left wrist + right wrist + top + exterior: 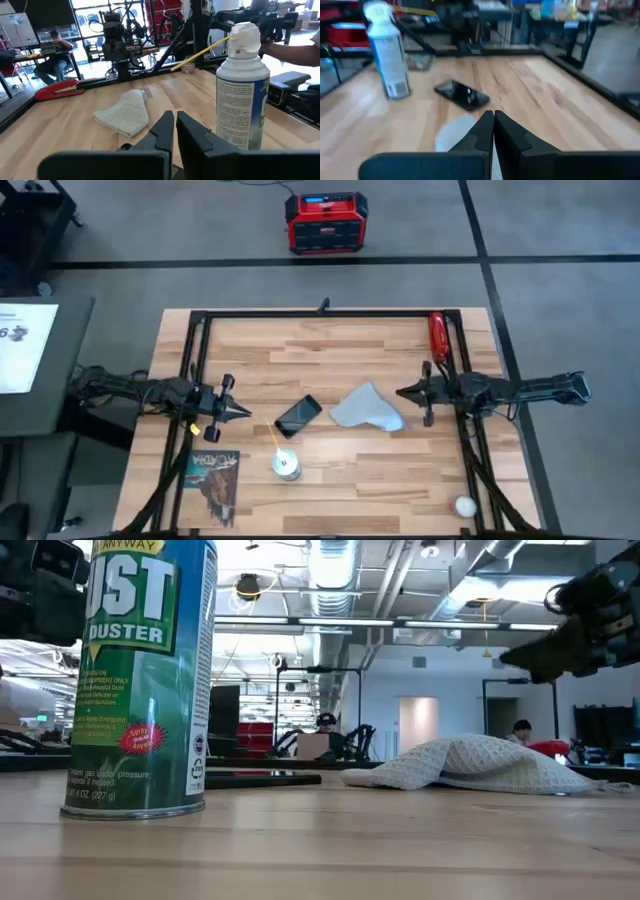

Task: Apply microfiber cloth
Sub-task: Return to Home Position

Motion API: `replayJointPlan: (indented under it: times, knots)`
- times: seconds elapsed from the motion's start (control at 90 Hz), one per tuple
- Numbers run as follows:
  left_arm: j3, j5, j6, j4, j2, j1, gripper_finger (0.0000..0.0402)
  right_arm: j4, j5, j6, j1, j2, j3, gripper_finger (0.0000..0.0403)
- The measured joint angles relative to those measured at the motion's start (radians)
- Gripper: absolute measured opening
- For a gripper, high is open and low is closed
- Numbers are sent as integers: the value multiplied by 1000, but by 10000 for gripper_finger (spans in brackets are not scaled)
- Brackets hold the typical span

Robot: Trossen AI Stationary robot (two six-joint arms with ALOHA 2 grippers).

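We judge wiping done: the crumpled pale blue-grey microfiber cloth [368,410] lies at the flat black phone's [298,416] three o'clock, our left gripper [243,412] and right gripper [402,392] closed on nothing, only homing remaining.

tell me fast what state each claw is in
Left claw: shut, holding nothing.
Right claw: shut, holding nothing.

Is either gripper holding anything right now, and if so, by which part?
Nothing is held. The left gripper and right gripper are both shut and empty; the microfiber cloth lies loose on the table between them.
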Motion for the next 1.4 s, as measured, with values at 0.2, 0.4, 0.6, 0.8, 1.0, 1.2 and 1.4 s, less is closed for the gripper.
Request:
replayJointPlan:
  times: [0.2,0.4,0.6,0.8,1.0,1.2,1.4]
  knots:
    - [37,5,8,-82,-73,0,0,-33,1,-38,30,-133,1,0]
    - [57,20,8,-131,-77,-4,0,-36,-1,-70,34,-131,1,0]
    - [105,37,-6,-179,-77,-5,0,-40,-6,-98,32,-133,1,0]
    - [161,48,115,-166,-76,-5,0,-43,-5,-84,-8,-130,1,0]
    - [114,41,75,-190,-76,-5,0,-43,-1,-40,-47,-128,1,0]
    - [2,84,-4,18,-74,-5,0,-44,1,-20,-59,-129,1,0]
    - [0,125,-43,42,-76,-5,0,-43,2,62,-59,-128,1,0]
